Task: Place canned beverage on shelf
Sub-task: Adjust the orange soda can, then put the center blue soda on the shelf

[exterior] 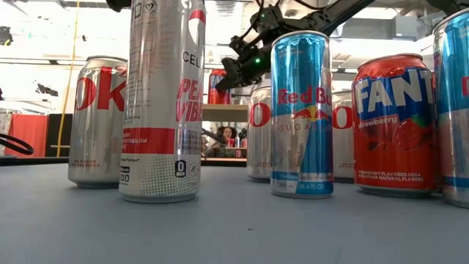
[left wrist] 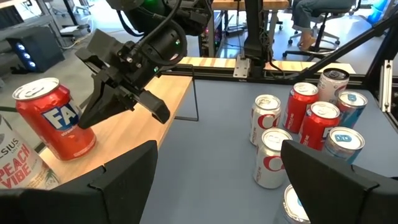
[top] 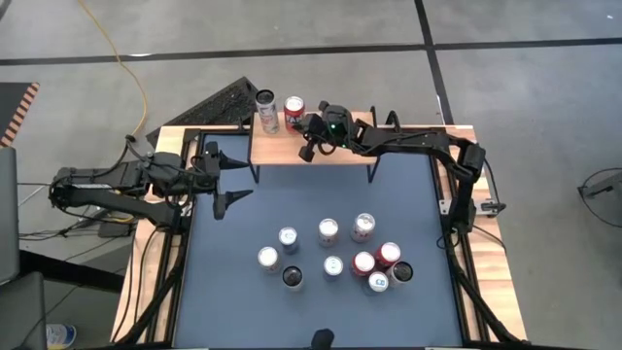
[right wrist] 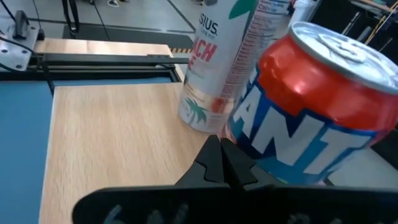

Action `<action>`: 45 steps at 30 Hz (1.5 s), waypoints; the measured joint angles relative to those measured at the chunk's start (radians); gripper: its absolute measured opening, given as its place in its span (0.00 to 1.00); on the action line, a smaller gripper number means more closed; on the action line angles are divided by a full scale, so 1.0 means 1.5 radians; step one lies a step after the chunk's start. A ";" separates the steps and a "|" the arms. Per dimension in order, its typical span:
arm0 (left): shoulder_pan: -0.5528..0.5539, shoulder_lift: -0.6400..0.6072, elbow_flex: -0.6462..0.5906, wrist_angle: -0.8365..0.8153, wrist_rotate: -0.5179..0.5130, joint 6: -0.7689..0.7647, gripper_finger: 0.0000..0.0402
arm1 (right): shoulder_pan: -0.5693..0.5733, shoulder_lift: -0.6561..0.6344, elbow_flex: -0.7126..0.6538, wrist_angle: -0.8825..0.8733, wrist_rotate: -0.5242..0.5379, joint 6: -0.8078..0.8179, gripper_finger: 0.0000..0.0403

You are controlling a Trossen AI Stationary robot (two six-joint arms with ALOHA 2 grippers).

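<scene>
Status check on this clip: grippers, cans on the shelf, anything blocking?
Right gripper shut, empty, beside red Fanta can on shelf. Left gripper open, idle at table's left edge. Tall Celsius can also shelved. Remaining shelf top unobstructed.

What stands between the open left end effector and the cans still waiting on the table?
Nothing visible: bare blue-grey mat lies between the open left end effector and the nearest silver can in the cluster.

Two matte black jointed arms, loose black cables along the links. Right pincer [top: 307, 152]: angular tapered black fingers, green light glowing behind. Left pincer [top: 226, 181]: broad black fingers.
</scene>
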 joint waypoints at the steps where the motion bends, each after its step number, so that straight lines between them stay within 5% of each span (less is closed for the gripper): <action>1: 0.000 0.000 0.000 0.000 0.000 0.000 0.83 | 0.000 0.000 0.000 0.000 0.000 0.000 0.00; 20: 0.000 0.000 0.000 -0.003 0.000 -0.002 0.83 | 0.011 -0.005 0.000 -0.015 0.002 -0.006 0.00; 28: 0.000 0.000 0.000 -0.011 0.016 -0.012 0.83 | 0.062 -0.147 0.000 -0.293 0.033 -0.015 0.00; 36: 0.000 0.000 0.000 -0.010 0.081 -0.017 0.83 | 0.189 -0.327 0.001 -0.537 0.038 -0.002 0.01; 40: 0.000 0.000 0.000 -0.010 0.080 -0.017 0.83 | 0.268 -0.345 0.000 -0.575 0.041 0.018 0.14; 45: 0.000 0.000 0.000 -0.012 0.081 -0.021 0.83 | 0.338 -0.326 0.001 -0.550 0.046 0.049 0.46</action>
